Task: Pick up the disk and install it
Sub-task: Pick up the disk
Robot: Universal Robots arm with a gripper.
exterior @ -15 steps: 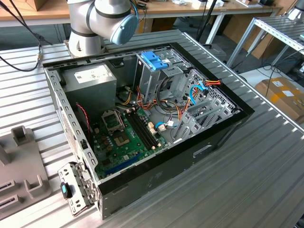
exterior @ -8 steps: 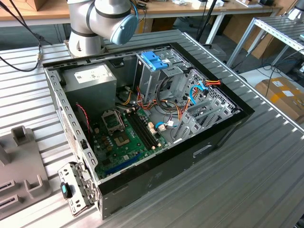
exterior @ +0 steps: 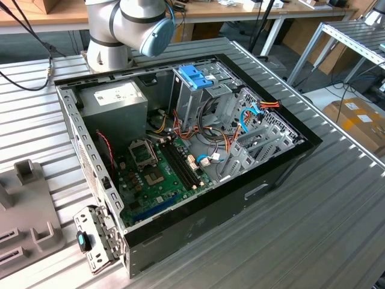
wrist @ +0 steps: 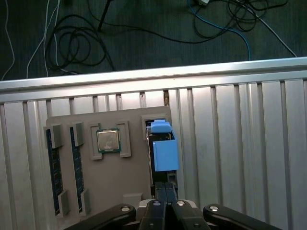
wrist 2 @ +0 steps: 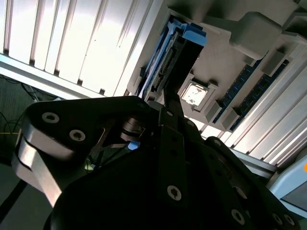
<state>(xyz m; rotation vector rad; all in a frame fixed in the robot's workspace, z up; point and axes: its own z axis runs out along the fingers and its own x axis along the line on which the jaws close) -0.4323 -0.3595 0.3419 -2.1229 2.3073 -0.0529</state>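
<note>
Gripper (wrist: pixel 165 188) over grey holder (wrist: pixel 115 177), fingers (wrist: pixel 159 192) pressed together at disk (wrist: pixel 165 155) end, not holding it, disk on edge in holder slot near chip (wrist: pixel 108 140), in exterior view holder (exterior: pixel 27 205) at 8 o'clock from open case (exterior: pixel 283 174).

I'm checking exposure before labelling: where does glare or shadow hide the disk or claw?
Second wrist view: the ribbed table glares near white, the claw is a dark mass in shadow, and the disk is dim but readable. First wrist view: even light on the table, dark floor beyond. Exterior view: even light, with some shade inside the case.
</note>
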